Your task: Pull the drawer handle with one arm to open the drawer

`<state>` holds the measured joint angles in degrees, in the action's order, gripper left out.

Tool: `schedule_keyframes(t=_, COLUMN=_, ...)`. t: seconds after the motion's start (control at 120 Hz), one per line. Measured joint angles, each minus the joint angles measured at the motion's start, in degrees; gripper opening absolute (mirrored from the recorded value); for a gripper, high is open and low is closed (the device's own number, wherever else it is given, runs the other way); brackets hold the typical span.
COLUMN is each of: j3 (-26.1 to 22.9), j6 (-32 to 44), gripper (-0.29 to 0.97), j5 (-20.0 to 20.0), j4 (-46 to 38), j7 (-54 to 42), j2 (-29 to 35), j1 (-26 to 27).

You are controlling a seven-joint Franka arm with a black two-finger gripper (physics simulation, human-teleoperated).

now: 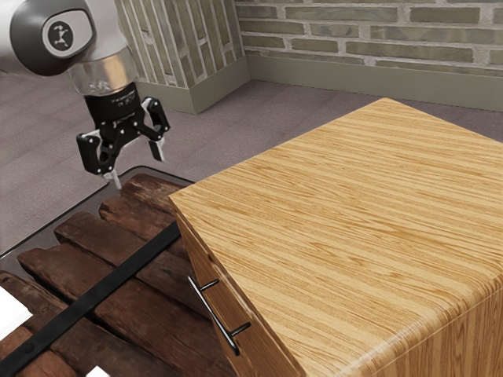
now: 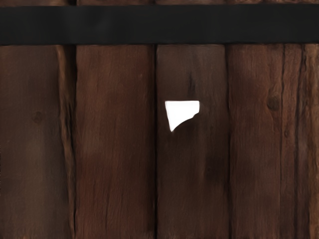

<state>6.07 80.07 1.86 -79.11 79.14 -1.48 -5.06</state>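
Jaws are being held wide apart, and nothing is being gripped between them. The black gripper (image 1: 138, 166) is being hung in the air over the far end of the dark wood table (image 1: 86, 236), with its fingers pointing down. It is being carried by the grey arm (image 1: 59, 35), which is coming in from the exterior view's upper left.

The drawer handle (image 1: 214, 314) is being seen low on the front of the light wood cabinet (image 1: 354, 236). It is a thin metal bar, and it is being held off the drawer front (image 1: 226, 298) by two short pegs. The handle is being kept well apart from the gripper, toward the exterior view's right and nearer the camera. It is being left untouched. The drawer front is looking flat with the cabinet's face, as far as can be told from this steep side view.

The table's old brown planks are being crossed by a black strip (image 1: 102, 287), which is running up to the cabinet's front. In the wrist view, the same planks (image 2: 114, 149) are being looked at from straight above, with the strip (image 2: 159, 24) lying across them. A small white patch (image 2: 180, 113) is showing on one plank under the hand.

Behind it all, a brick wall (image 1: 369, 31) and a grey floor (image 1: 259, 110) are being seen.
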Motion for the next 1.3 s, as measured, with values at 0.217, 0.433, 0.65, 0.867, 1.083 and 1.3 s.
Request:
schedule_keyframes(t=0.217, j3=-0.70, j6=-0.27, gripper=0.68, j5=0.53, j4=4.81, j7=2.68, j2=8.92, j1=0.51)
schedule_keyframes(t=0.433, j3=-8.92, j6=6.84, gripper=0.68, j5=6.67, j4=-17.36, j7=4.26, j2=31.66, j1=25.22)
schedule_keyframes(t=0.65, j3=-11.54, j6=22.57, gripper=0.68, j5=8.67, j4=-34.62, j7=5.44, j2=36.39, j1=28.89)
schedule_keyframes(t=0.867, j3=-16.77, j6=28.43, gripper=0.68, j5=3.97, j4=-44.80, j7=6.66, j2=49.03, j1=20.14)
schedule_keyframes(t=1.083, j3=-24.18, j6=30.29, gripper=0.68, j5=-6.44, j4=-49.94, j7=7.66, j2=51.98, j1=12.55)
schedule_keyframes(t=1.3, j3=-24.35, j6=30.97, gripper=0.68, j5=-8.68, j4=-53.00, j7=8.81, j2=52.02, j1=12.28)
